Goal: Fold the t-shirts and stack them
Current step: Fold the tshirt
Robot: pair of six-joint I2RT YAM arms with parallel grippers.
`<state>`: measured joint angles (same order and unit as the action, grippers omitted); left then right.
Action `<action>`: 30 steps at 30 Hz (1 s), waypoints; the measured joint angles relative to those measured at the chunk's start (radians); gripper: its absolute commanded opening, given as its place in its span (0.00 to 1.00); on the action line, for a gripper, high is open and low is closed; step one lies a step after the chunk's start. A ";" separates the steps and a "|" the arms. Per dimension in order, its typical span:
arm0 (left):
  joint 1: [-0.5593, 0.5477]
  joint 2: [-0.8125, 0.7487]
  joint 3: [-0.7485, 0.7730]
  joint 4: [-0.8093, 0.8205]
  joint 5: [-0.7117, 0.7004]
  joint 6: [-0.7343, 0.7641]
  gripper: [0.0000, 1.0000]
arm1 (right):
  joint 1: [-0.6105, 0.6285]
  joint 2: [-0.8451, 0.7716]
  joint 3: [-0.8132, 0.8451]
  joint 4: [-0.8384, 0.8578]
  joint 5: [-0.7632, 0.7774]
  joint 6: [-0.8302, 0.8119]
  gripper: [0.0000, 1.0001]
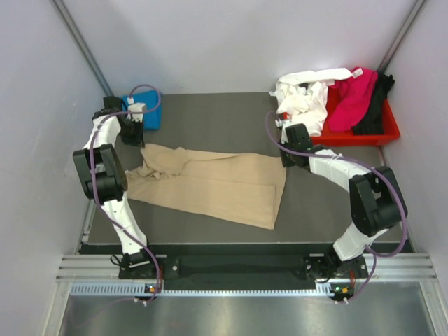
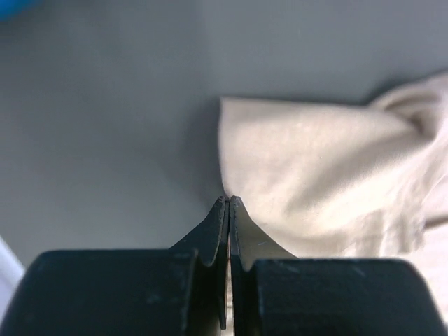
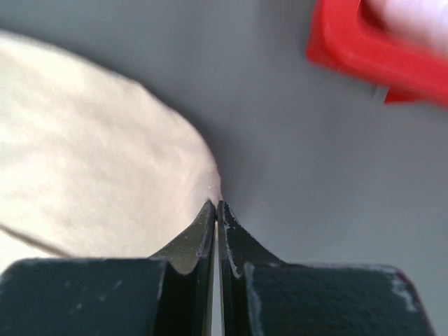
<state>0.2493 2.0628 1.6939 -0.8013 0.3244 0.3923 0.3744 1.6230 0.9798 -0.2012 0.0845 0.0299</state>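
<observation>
currently my left gripper point(image 2: 229, 199) is closed, its jaws pressed together on the far-left corner of the tan t-shirt point(image 1: 210, 185). my right gripper point(image 3: 215, 203) is likewise closed, pinching the far-right corner (the cloth reaches the tips in both wrist views). the tan t-shirt lies spread across the middle of the table point(image 1: 224, 119), bunched at its left end. the blue t-shirt point(image 1: 148, 115) sits at the far-left corner. the white t-shirt point(image 1: 308, 94), magenta t-shirt point(image 1: 353, 98) and black t-shirt point(image 1: 374, 105) are heaped in the red tray point(image 1: 388, 129) at the far right, the white one spilling over its rim.
</observation>
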 measured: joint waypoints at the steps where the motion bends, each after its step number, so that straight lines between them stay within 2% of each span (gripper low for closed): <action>1: 0.000 -0.008 0.004 0.020 -0.001 -0.010 0.00 | 0.000 0.009 0.019 0.000 0.000 0.000 0.00; 5: 0.000 -0.016 0.080 0.067 0.000 -0.039 0.00 | -0.006 0.052 0.084 0.015 0.001 0.000 0.00; 12: 0.000 -0.007 0.208 0.075 0.004 -0.047 0.00 | -0.006 0.064 0.100 0.019 0.001 0.000 0.00; 19: 0.000 0.090 0.426 0.054 0.000 -0.058 0.00 | -0.012 0.074 0.124 0.021 0.023 -0.002 0.00; 30: 0.000 0.089 0.455 0.077 0.039 -0.057 0.00 | -0.016 0.042 0.093 0.037 0.010 -0.003 0.00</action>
<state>0.2489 2.1521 2.1490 -0.7246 0.3637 0.3355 0.3588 1.6646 1.0733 -0.1638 0.0940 0.0269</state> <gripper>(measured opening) 0.011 0.008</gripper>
